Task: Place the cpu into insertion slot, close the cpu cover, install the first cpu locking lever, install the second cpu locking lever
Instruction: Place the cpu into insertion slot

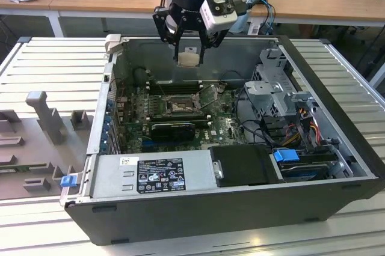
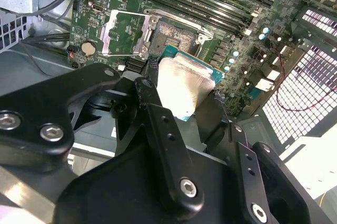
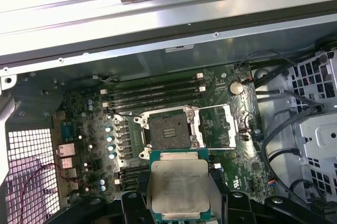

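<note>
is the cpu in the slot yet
No, the gripper holds the cpu clear of the empty slot.

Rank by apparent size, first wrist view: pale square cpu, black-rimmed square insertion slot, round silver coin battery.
Largest: pale square cpu, but it's nearest the camera, so unsure.
Then: black-rimmed square insertion slot.
Smallest: round silver coin battery.

The computer case [image 1: 198, 208] lies open on the bench [image 1: 54, 57], in the middle of the exterior view. Inside it, at centre frame, the motherboard [image 1: 222, 127] lies on the case floor. On the board sits the insertion slot [image 1: 178, 107], with the memory slots [image 1: 174, 86] just behind it and the cpu cover [image 3: 230, 126] open beside it. The power supply [image 1: 150, 175] runs along the lower centre, and the drive cage [image 1: 274, 97] is at right. At top centre the hand [image 1: 189, 59] hangs above the slot, the cpu [image 1: 190, 57] pinched between its fingers.
</note>
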`<state>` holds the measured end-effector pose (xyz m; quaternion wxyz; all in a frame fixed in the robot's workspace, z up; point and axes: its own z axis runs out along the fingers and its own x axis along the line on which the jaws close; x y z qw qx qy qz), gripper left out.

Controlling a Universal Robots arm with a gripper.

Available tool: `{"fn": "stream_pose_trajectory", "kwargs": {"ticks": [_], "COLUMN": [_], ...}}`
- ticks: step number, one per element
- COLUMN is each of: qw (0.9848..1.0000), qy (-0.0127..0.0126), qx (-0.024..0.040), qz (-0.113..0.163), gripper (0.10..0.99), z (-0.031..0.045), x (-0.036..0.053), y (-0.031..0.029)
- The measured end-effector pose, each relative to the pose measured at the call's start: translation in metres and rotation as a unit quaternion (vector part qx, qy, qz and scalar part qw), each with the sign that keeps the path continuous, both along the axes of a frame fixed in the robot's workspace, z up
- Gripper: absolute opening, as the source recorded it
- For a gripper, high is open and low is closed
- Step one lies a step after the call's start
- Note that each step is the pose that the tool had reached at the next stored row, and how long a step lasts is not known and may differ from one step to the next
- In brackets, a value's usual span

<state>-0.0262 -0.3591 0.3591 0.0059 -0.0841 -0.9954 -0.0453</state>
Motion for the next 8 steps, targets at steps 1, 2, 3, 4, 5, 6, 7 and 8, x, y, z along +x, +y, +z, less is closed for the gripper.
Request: {"fn": "stream_pose_trajectory", "kwargs": {"ticks": [1, 2, 3, 4, 5, 6, 7, 8], "qw": [1.0000, 1.0000, 1.0000, 1.0000, 1.0000, 1.0000, 1.0000, 1.0000], "qy": [0.0000, 0.0000, 0.0000, 0.0000, 0.0000, 0.0000, 0.0000, 0.0000], "qx": [0.0000, 0.0000, 0.0000, 0.0000, 0.0000, 0.0000, 0.0000, 0.0000], "qz": [0.000, -0.001, -0.001, -0.001, -0.002, -0.002, -0.002, -0.002], "gripper": [0.525, 0.525, 0.525, 0.525, 0.525, 0.525, 0.525, 0.525], "z": [0.0000, -0.0001, -0.0001, -0.0001, -0.0002, -0.0002, -0.0002, -0.0002], "x": [0.0000, 0.0000, 0.0000, 0.0000, 0.0000, 0.0000, 0.0000, 0.0000], "y": [0.0000, 0.0000, 0.0000, 0.0000, 0.0000, 0.0000, 0.0000, 0.0000]}}
